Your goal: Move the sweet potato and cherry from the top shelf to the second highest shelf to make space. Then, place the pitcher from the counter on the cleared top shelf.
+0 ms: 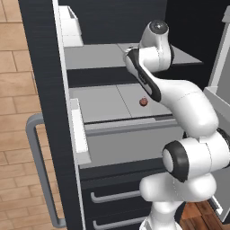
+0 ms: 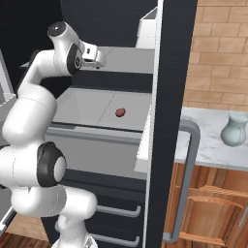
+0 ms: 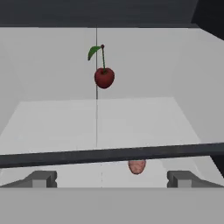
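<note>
On top shelf: glossy round cherry | pincer wide open, empty

White arm – dark joints (glossy).

glossy cherry, marbled stone counter

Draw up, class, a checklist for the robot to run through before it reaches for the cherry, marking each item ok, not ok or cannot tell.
1. Gripper jaws wide open: ok.
2. Cherry on the top shelf, in front of the hand: ok.
3. Cherry centred between the fingers: not ok, it sits slightly left of centre.
4. Sweet potato already on the second highest shelf: ok.
5. Free room on that shelf beside the sweet potato: ok.
6. Pitcher upright on the counter, waiting: ok.
</note>
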Available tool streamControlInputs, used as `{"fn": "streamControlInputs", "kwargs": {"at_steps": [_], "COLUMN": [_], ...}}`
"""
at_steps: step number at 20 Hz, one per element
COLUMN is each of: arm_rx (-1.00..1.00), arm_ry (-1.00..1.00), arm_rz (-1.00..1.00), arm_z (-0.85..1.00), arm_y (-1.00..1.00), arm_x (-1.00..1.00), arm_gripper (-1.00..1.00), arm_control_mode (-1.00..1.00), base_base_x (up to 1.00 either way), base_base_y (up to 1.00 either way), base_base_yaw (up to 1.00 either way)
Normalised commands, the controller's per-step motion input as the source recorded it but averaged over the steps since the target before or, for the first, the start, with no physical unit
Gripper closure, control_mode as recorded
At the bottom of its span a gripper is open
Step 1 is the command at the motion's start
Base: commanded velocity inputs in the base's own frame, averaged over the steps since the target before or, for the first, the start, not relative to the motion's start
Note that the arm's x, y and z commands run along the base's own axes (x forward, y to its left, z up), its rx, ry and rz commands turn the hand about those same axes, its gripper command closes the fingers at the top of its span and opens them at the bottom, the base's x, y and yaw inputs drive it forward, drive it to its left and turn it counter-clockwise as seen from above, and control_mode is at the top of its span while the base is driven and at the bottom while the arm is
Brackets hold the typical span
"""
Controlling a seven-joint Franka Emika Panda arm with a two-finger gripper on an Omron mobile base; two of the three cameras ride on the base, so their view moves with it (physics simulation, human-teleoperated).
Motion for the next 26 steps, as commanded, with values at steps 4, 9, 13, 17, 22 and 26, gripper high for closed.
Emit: {"fn": "streamControlInputs", "kwargs": {"at_steps": [4,9,13,17,22,26], "arm_rx": [-0.03,0.00,0.00,0.00,0.00,0.00], "arm_ry": [0.06,0.00,0.00,0.00,0.00,0.00], "arm_rz": [0.00,0.00,0.00,0.00,0.00,0.00], "arm_z": [0.00,-0.01,-0.11,-0.21,-0.26,-0.22], "arm_y": [0.00,0.00,0.00,0.00,0.00,0.00], "arm_x": [0.56,0.54,0.51,0.51,0.53,0.57], "arm_gripper": [-1.00,-1.00,-1.00,-1.00,-1.00,-1.00], "arm_control_mode": [-1.00,-1.00,-1.00,-1.00,-1.00,-1.00], "base_base_x": [0.00,0.00,0.00,0.00,0.00,0.00], "base_base_y": [0.00,0.00,0.00,0.00,0.00,0.00], "base_base_yaw": [0.00,0.00,0.00,0.00,0.00,0.00]}}
